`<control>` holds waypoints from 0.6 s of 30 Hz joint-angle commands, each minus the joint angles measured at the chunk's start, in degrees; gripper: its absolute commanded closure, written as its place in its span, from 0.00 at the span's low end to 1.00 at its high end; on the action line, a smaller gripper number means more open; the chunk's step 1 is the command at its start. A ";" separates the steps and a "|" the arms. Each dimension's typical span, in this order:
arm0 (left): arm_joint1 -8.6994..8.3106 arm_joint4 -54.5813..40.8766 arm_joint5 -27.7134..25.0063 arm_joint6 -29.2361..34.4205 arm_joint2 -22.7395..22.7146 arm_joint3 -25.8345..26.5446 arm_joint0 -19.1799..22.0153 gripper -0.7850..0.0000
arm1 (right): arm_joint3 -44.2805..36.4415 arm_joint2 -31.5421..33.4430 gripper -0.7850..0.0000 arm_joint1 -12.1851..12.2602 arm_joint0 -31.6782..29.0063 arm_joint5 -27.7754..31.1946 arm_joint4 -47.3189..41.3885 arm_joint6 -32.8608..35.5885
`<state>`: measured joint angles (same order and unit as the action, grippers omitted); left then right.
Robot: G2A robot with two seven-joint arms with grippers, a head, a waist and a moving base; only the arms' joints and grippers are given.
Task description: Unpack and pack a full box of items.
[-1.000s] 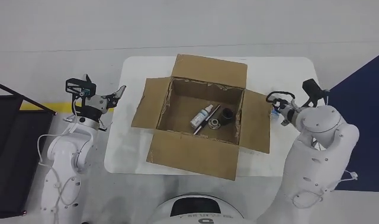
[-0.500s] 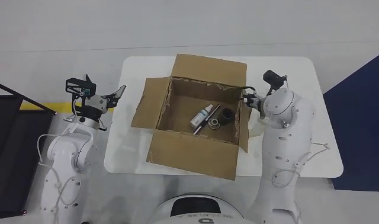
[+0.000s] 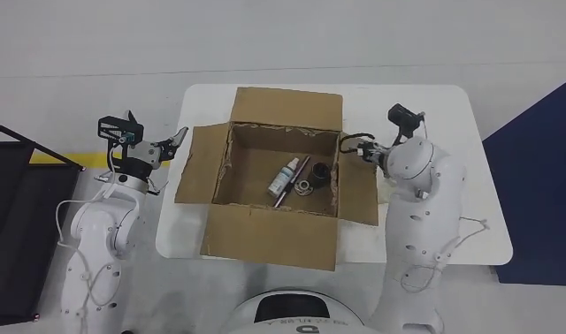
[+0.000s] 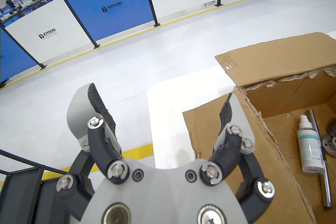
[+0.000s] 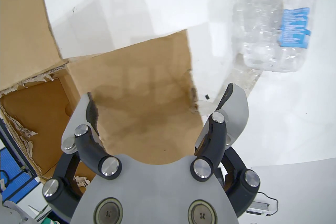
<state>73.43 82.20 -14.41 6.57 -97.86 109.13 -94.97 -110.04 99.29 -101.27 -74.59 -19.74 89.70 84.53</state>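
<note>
Bottle with blue label sits near the box flap.

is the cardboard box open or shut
Open: all four flaps of the cardboard box are spread outward, and a small bottle lies on its floor.

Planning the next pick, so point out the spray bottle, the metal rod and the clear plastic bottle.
spray bottle (image 4: 310, 149), left wrist view, on its labelled body.
metal rod (image 4: 324, 188), left wrist view, on the shaft end clear of the spray bottle.
clear plastic bottle (image 5: 265, 12), right wrist view, on its bare body.
</note>
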 commanded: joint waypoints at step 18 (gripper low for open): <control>0.00 0.00 0.00 0.00 0.00 0.00 0.00 0.00 | 13.44 9.82 0.00 2.77 4.37 1.41 6.63 -7.81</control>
<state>73.43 82.20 -14.41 6.57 -97.86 109.13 -94.97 -98.03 109.02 -98.64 -71.03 -18.10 95.51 77.02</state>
